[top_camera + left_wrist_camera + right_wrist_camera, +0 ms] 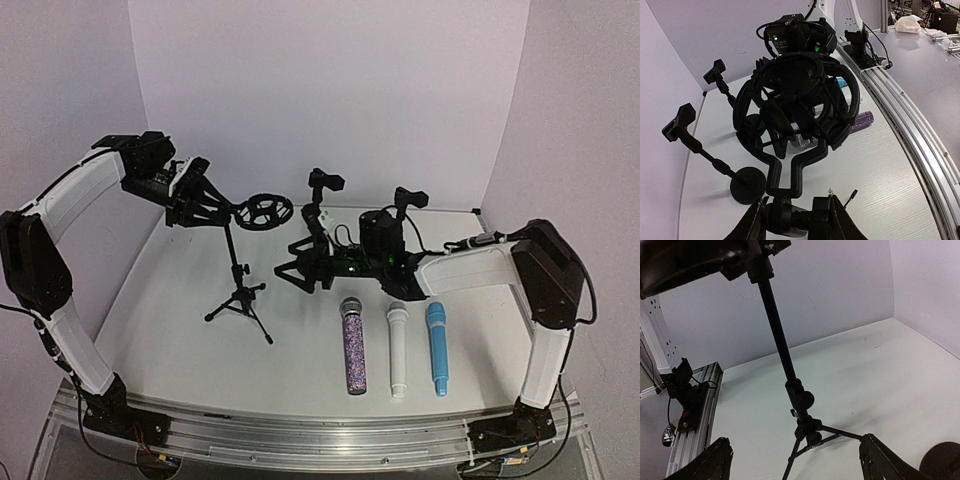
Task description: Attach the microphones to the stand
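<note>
Left jaws: pinching the neck under the shock mount, which sits atop the tripod stand. This clamp is best kept firm and level so the hoop does not swing.
Shock mount: a black hard-plastic hoop strung with crossed elastic cords. It looks springy, so a microphone should slide in straight along its axis, never levered.
Tripod stand: a thin black metal pole with a knuckle joint and three splayed legs. It is probably light and would tip under a sideways push.
Right jaws: spread wide and low near the pole, gripping nothing. The stand seems to be getting steadied, and no microphone is up yet.
Desk stands: two, each with a round flat base, a slim rod and a spring clip on top.
Purple microphone: rough glitter barrel and silver mesh head, lying flat on the tabletop.
White microphone: smooth matte plastic, lying parallel just beside the purple one.
Blue microphone: smooth and pale, the rightmost, also lying flat. The round barrels may roll, so the jaws should close across mid-body.
</note>
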Controlling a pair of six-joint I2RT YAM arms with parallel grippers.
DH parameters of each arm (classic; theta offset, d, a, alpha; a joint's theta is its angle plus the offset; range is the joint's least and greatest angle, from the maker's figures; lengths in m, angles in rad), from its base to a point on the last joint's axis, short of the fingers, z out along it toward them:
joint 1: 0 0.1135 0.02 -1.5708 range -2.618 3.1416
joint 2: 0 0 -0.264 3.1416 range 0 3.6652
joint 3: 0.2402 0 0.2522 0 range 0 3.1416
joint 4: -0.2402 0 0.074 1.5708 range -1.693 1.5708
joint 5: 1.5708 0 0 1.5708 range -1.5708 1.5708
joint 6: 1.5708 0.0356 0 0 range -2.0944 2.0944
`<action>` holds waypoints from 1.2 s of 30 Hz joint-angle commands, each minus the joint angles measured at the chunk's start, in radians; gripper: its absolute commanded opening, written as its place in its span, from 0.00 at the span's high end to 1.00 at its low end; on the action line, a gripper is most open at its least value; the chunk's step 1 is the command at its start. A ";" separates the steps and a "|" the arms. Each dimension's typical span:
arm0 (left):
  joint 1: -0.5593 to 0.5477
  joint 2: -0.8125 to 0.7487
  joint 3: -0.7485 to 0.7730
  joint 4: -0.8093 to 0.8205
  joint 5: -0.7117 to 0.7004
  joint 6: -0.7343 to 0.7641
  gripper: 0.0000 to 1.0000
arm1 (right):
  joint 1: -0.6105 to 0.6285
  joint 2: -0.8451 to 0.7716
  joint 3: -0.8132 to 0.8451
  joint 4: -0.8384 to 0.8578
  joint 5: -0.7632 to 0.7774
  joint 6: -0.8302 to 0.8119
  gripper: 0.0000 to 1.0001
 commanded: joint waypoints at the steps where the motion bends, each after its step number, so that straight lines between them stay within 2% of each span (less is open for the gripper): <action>1: 0.001 -0.066 0.034 -0.009 0.074 -0.016 1.00 | 0.019 0.094 0.116 0.097 -0.062 -0.005 0.15; 6: -0.008 -0.054 0.069 -0.047 0.069 -0.002 1.00 | 0.021 0.222 0.249 0.104 -0.114 -0.014 0.17; 15: -0.012 -0.051 0.032 -0.083 0.083 0.061 1.00 | 0.030 0.333 0.349 0.102 -0.191 -0.022 0.42; 21: -0.013 -0.045 0.023 -0.082 0.088 0.081 1.00 | 0.061 0.370 0.378 0.094 -0.250 -0.026 0.43; 24: -0.015 -0.050 0.008 -0.082 0.089 0.092 1.00 | 0.077 0.387 0.394 0.093 -0.241 -0.033 0.45; 33: -0.015 -0.056 -0.005 -0.084 0.095 0.100 1.00 | 0.082 0.384 0.397 0.091 -0.189 -0.044 0.65; 36: -0.014 -0.057 -0.009 -0.082 0.100 0.103 1.00 | 0.082 0.388 0.395 0.091 -0.163 -0.046 0.66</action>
